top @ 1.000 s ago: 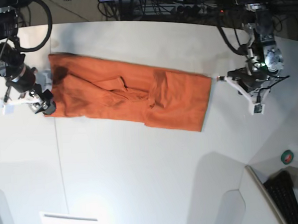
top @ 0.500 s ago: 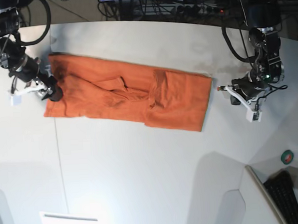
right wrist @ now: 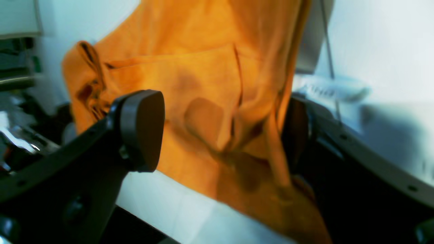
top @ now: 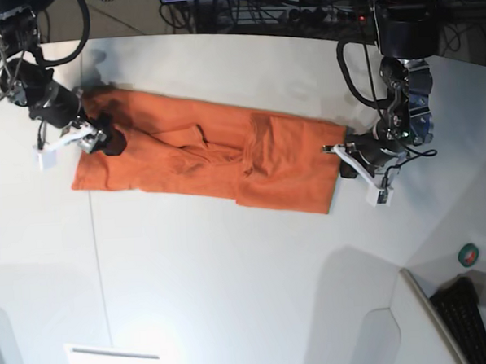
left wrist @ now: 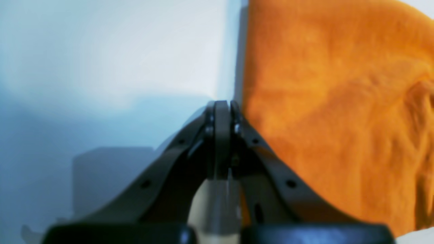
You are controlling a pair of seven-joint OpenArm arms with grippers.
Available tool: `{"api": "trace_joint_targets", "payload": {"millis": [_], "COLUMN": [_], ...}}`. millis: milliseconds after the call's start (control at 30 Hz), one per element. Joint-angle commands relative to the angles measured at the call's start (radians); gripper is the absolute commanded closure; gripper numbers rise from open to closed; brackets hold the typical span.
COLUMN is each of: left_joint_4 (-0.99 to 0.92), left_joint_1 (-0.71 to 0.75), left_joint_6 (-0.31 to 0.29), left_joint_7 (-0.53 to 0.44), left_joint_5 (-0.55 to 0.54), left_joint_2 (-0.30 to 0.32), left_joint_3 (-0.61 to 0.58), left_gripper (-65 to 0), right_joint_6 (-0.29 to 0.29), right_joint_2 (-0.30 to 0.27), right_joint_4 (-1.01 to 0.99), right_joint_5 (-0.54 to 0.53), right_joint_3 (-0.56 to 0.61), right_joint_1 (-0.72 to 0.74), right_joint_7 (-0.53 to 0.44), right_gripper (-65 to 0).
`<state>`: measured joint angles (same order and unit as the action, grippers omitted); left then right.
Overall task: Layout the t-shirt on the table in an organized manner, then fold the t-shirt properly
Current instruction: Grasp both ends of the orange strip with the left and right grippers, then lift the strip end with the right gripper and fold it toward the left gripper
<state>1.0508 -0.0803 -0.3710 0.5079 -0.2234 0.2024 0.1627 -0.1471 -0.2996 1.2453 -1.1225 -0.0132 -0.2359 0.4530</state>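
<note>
The orange t-shirt [top: 217, 159] lies as a long folded strip across the white table [top: 231, 272]. My right gripper [top: 96, 141] is open and sits over the shirt's left end. In the right wrist view its fingers [right wrist: 142, 132] stand wide apart, and rumpled t-shirt cloth [right wrist: 203, 78] lies between and beyond them. My left gripper [top: 333, 150] is shut, with its tip at the shirt's right edge. In the left wrist view the jaws are pressed together [left wrist: 222, 105] on bare table [left wrist: 101, 51], right beside the t-shirt hem [left wrist: 332, 101], and hold nothing.
A thin dark seam [top: 96, 263] runs down the table's left part. A green tape roll [top: 468, 255] and a black keyboard [top: 466, 321] lie off the table at the lower right. Cables and equipment line the far edge [top: 242, 11].
My right gripper has moved up and right onto the shirt's left end. My left gripper has moved left, from clear of the shirt to its right edge.
</note>
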Motion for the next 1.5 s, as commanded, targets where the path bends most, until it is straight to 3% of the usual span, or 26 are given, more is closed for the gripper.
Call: {"api": "trace_joint_targets", "payload": {"millis": [0,167,367,567,633,867,1000,1133,1233,1300,1467], "left_joint_4": [0.012,0.012,0.010,0.007,0.004,0.009,0.010,0.012,0.012,0.012,0.012], "left_joint_1": [-0.005,0.007,0.007,0.009,0.009,0.030,0.030,0.030,0.030,0.030,0.026], "left_joint_6": [-0.001,-0.001,-0.001,-0.001,-0.001,-0.001,-0.001,-0.001,-0.001,-0.001,-0.001], "left_joint_7": [0.004,0.002,0.002,0.005,0.007,0.007,0.007,0.008,0.008,0.008,0.008], "left_joint_5": [-0.003,-0.003,-0.003,-0.003,-0.003,-0.003,-0.004,-0.004,-0.004,-0.004,-0.004], "left_joint_2": [0.006,0.007,0.010,0.004,-0.001,-0.064,-0.070,-0.082,-0.082,-0.080,-0.079], "left_joint_3": [0.002,0.002,0.004,0.002,0.002,-0.045,-0.094,-0.096,-0.097,-0.088,-0.085], "left_gripper": [0.0,0.0,0.0,0.0,0.0,0.0,0.0,0.0,0.0,0.0,0.0], "right_joint_6": [0.017,0.017,0.017,0.017,0.017,0.030,0.125,0.171,0.258,0.303,0.347], "right_joint_2": [-0.014,-0.014,-0.002,-0.002,-0.006,-0.049,-0.100,-0.154,-0.184,-0.197,-0.191], "right_joint_4": [-0.011,-0.016,-0.060,-0.112,-0.111,-0.105,-0.082,0.011,0.093,0.159,0.278], "right_joint_5": [0.019,0.017,0.017,0.017,0.017,0.019,0.019,0.019,0.019,0.019,0.020], "right_joint_3": [-0.006,0.000,0.002,0.003,0.003,0.019,0.049,0.078,0.081,0.088,0.144], "right_joint_1": [0.014,0.022,0.057,0.088,0.089,0.105,0.106,0.105,0.099,0.083,0.089], "right_joint_7": [0.002,0.003,0.007,0.007,0.007,0.007,0.007,0.007,0.008,0.011,0.091], "right_gripper": [-47.4,-47.0,-20.6,-12.8,0.0,0.0,0.0,0.0,0.0,0.0,0.0]}}
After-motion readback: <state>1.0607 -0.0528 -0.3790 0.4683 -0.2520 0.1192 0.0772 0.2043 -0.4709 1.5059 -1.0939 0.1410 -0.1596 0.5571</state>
